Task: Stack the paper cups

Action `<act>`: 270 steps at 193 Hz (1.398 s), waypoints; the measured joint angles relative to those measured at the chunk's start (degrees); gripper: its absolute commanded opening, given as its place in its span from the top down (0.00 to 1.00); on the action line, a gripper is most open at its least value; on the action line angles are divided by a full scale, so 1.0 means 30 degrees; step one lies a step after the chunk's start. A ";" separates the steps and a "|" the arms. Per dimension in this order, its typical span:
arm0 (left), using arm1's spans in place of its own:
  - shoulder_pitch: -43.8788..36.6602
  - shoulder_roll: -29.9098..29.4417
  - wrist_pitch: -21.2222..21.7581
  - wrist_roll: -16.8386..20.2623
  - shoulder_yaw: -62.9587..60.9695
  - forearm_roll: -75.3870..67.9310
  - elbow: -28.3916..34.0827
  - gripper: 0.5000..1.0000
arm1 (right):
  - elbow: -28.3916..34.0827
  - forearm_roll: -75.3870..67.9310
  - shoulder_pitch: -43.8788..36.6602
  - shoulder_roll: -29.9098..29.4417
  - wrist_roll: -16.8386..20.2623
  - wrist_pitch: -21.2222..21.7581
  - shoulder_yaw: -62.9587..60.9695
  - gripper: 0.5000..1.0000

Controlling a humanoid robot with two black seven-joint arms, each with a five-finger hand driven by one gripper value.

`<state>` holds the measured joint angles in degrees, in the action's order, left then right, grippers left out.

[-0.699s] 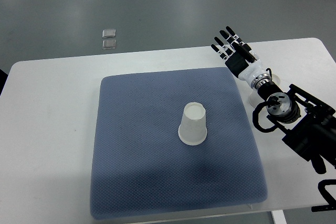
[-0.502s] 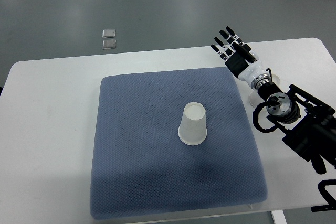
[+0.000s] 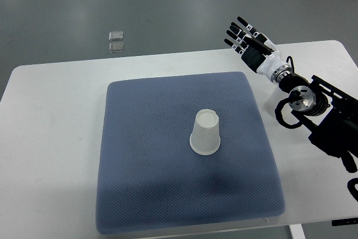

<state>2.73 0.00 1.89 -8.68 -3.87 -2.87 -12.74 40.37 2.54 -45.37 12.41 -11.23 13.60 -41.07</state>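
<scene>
A white paper cup (image 3: 206, 132) stands upside down near the middle of the blue-grey mat (image 3: 145, 155). My right hand (image 3: 246, 38) is over the table's far edge, beyond the mat's far right corner and well away from that cup; its fingers are spread and hold nothing. A second whitish cup-like shape (image 3: 271, 104) sits on the white table just right of the mat, partly hidden under my right forearm (image 3: 302, 99). The left arm is not visible.
The white table (image 3: 50, 138) extends past the mat on all sides. Two small clear squares (image 3: 116, 41) lie on the grey floor beyond the table's far edge.
My right hand and forearm have shifted away from me and slightly right, the fingers now over the far table edge. The cup on the mat has not moved.
</scene>
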 measured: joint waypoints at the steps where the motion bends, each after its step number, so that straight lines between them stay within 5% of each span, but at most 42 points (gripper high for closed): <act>1: 0.0000 0.0000 0.0000 0.0000 0.0000 0.0000 0.0000 0.00 | 0.0000 0.0229 -0.0094 0.0096 0.0055 -0.0005 0.0109 0.15; 35: 0.0000 0.0000 -0.0016 0.0016 -0.0043 -0.0009 -0.0044 0.00 | 0.0253 0.3852 -0.3303 0.2809 0.1310 0.0255 0.4173 0.15; 75: -0.0003 0.0000 -0.0048 0.0017 -0.0084 -0.0018 -0.0583 0.00 | 0.1427 0.5358 -1.0977 0.5233 0.1707 0.2070 1.7274 0.15; 136: 0.0048 -0.0001 -0.0414 0.0016 -0.0088 -0.0132 -0.0715 0.00 | 0.7980 0.9263 -2.4999 0.4935 0.1945 0.6798 3.2242 0.15; 185: 0.0056 0.0000 -0.0459 0.0016 -0.0078 -0.0157 -0.1222 0.00 | 1.0621 0.9573 -2.9944 0.5071 0.2923 0.7130 3.4328 0.15; 270: 0.0057 0.0000 -0.0458 -0.0005 -0.0087 -0.0211 -0.1793 0.00 | 1.2630 0.7830 -3.2693 0.7204 0.3186 0.7134 3.5744 0.15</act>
<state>2.90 0.00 0.52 -8.69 -4.13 -3.51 -18.12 78.26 26.03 -143.45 34.02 -1.67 35.00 66.16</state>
